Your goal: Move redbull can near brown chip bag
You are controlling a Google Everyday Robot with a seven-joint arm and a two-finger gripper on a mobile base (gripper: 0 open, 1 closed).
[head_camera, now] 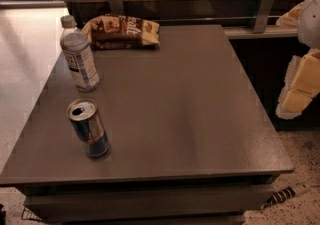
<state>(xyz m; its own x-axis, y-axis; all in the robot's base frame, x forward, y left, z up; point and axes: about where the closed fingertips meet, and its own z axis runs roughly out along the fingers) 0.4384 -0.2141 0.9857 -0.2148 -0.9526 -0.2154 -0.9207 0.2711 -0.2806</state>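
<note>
Far left of gripper (300, 86): redbull can (89, 128), upright, with water bottle (79, 59) close behind. Farther back, brown chip bag (122, 31). Gripper off table's (200, 119) right edge, open and empty. Well clear of bottle and can.

Matt table (200, 119); plastic claw (298, 88) far right
</note>
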